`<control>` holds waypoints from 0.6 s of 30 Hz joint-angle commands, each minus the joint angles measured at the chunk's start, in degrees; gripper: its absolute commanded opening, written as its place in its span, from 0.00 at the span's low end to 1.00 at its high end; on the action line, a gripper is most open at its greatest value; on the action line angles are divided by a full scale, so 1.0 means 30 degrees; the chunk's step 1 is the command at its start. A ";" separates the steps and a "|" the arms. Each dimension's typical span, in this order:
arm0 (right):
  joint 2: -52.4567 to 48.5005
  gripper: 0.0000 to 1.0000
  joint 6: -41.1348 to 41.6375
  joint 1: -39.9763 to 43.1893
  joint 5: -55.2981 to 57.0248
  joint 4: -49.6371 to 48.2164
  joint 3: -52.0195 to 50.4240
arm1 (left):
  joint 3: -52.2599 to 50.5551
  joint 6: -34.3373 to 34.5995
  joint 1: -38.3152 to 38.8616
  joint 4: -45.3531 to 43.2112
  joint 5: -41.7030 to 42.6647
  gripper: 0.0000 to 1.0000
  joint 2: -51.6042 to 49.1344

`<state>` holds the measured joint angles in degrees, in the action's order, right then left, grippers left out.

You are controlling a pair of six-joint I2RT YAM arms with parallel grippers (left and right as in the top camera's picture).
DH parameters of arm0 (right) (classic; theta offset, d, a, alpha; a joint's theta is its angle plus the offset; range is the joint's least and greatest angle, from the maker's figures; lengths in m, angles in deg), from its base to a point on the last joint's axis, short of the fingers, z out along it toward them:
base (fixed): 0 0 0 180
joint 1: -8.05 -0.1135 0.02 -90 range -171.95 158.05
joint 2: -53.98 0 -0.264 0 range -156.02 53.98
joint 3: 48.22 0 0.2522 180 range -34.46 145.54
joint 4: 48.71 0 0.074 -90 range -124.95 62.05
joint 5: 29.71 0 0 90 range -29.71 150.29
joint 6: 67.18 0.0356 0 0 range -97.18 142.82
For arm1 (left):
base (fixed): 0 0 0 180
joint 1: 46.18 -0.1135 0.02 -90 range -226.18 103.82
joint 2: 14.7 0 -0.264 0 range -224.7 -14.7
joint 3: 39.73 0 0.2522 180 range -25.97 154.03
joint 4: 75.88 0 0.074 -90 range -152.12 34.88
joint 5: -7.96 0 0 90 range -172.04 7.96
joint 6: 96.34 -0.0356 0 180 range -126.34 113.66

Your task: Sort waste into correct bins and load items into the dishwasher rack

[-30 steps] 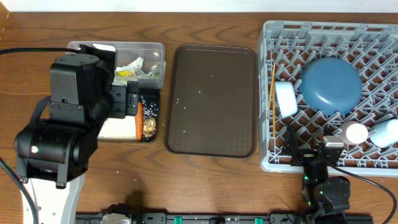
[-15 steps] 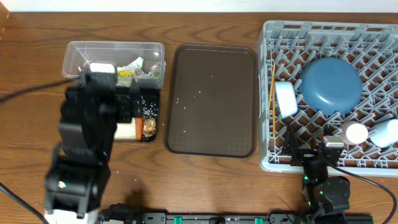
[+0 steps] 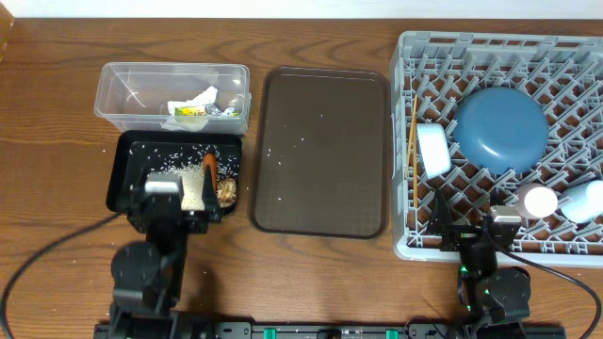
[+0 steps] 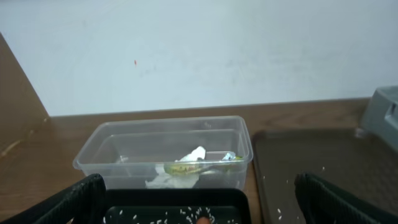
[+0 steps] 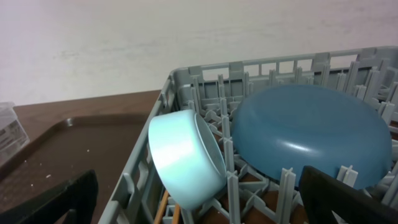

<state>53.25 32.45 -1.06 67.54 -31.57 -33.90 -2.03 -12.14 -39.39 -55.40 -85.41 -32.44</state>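
Dishwasher rack (image 3: 565,66), grey lattice, round upturned bowl

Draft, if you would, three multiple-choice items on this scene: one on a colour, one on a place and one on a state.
1. The bowl in the rack is: A red; B dark blue; C white.
2. The carrot lies: A in the rack; B against the bowl; C in the black tray.
3. The left gripper is: A open and empty; B shut on the carrot; C shut on the bowl.

Answers:
1 B: the overhead view shows a dark-blue upturned bowl among the pegs.
2 C: it sits inside that tray's rim.
3 A: its wrist view shows the fingers wide apart with nothing between them.
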 commanded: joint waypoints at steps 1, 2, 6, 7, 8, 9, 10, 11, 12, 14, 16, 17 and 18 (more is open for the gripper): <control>0.0131 0.99 0.0197 0.0153 -0.0073 0.0015 -0.0080 | -0.1086 0.0168 -0.0138 -0.0138 0.0124 0.98 0.1960; 0.0131 0.99 0.0197 0.0153 -0.0073 0.0015 -0.0080 | -0.1399 0.0168 -0.0138 -0.0131 0.0124 0.98 0.2535; 0.0131 0.99 0.0197 0.0153 -0.0073 0.0015 -0.0080 | -0.2754 0.0160 -0.0138 -0.0131 0.0124 0.98 0.4743; 0.0131 0.99 0.0197 0.0153 -0.0073 0.0015 -0.0080 | -0.3082 0.0160 -0.0138 -0.0131 0.0124 0.98 0.5195; 0.0131 0.99 0.0197 0.0153 -0.0073 0.0015 -0.0080 | -0.3402 0.0160 -0.0138 -0.0138 0.0124 0.98 0.5603; 0.0131 0.99 0.0197 0.0153 -0.0073 0.0015 -0.0080 | -0.3730 0.0160 -0.0131 -0.0160 0.0124 0.98 0.5938; 0.0131 0.99 0.0197 0.0153 -0.0073 0.0015 -0.0080 | -0.4014 0.0146 -0.0138 -0.0291 0.0109 0.98 0.5865; 0.0131 0.99 0.0197 0.0153 -0.0073 0.0015 -0.0080 | -0.4277 0.0153 -0.0131 -0.0284 0.0117 0.98 0.5829; 0.0131 0.99 0.0197 0.0153 -0.0073 0.0015 -0.0080 | -0.4554 0.0160 -0.0131 -0.0306 0.0124 0.98 0.5887; 0.0131 0.99 0.0197 0.0153 -0.0073 0.0015 -0.0080 | -0.5180 0.0160 -0.0131 -0.0503 0.0117 0.98 0.5887; 0.0131 0.99 0.0197 0.0153 -0.0073 0.0015 -0.0080 | -0.5792 0.0160 -0.0131 -0.0721 0.0117 0.98 0.5887; 0.0131 0.99 0.0197 0.0153 -0.0073 0.0015 -0.0080 | -0.6069 0.0160 -0.0131 -0.0874 0.0117 0.98 0.5887; 0.0131 0.99 0.0197 0.0153 -0.0073 0.0015 -0.0080 | -0.6404 0.0160 -0.0131 -0.1100 0.0124 0.98 0.5887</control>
<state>53.29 32.45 -1.06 67.54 -31.55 -33.90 -19.53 -12.14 -39.43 -57.46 -85.39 -15.32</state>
